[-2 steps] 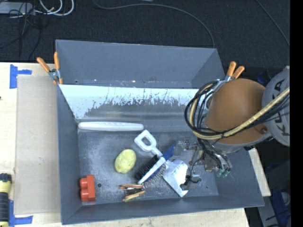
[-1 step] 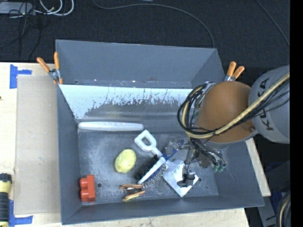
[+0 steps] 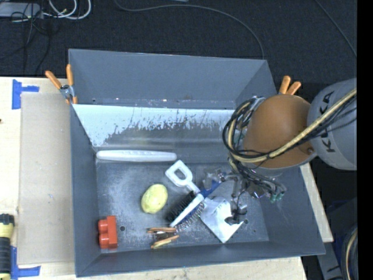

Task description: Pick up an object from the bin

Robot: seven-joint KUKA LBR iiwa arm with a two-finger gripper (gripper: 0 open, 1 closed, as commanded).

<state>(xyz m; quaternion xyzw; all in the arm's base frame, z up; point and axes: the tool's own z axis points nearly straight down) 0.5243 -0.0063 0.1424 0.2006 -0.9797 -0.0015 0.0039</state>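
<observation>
My gripper (image 3: 237, 210) hangs low in the bin's right front part, directly over a flat white, diamond-shaped piece (image 3: 220, 221) that lies on the floor. Its tip is at or just above that piece's upper right edge. Just to the left lies a brush (image 3: 185, 202) with black bristles, set diagonally, with a blue handle at its right side. Whether the gripper touches the white piece cannot be told.
A yellow-green round fruit (image 3: 154, 198) sits left of the brush. A red block (image 3: 108, 232) lies at the front left, and wooden clothespins (image 3: 162, 236) lie along the front. A long white rod (image 3: 136, 155) rests by the back wall. The arm's cover and cables hang over the bin's right side.
</observation>
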